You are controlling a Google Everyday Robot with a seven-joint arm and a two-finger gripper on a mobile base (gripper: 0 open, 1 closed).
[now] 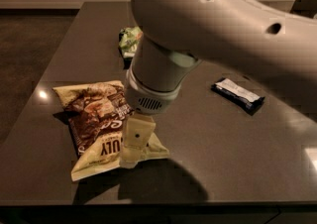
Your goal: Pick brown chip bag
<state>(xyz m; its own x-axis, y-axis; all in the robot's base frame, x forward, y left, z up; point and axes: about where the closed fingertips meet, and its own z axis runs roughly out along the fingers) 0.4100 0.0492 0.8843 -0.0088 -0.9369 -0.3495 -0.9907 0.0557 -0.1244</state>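
Note:
The brown chip bag (94,119) lies flat on the dark table (208,148) at the front left, dark brown in the middle with pale cream ends. My gripper (132,144) hangs from the big white arm and reaches down over the bag's near right end, covering part of its lettering. Only one pale finger shows, seen from the side.
A smaller green bag (130,39) lies at the back of the table, partly hidden behind the arm. A slim dark bar wrapper with a white label (237,95) lies to the right. The table's front edge runs just below the chip bag.

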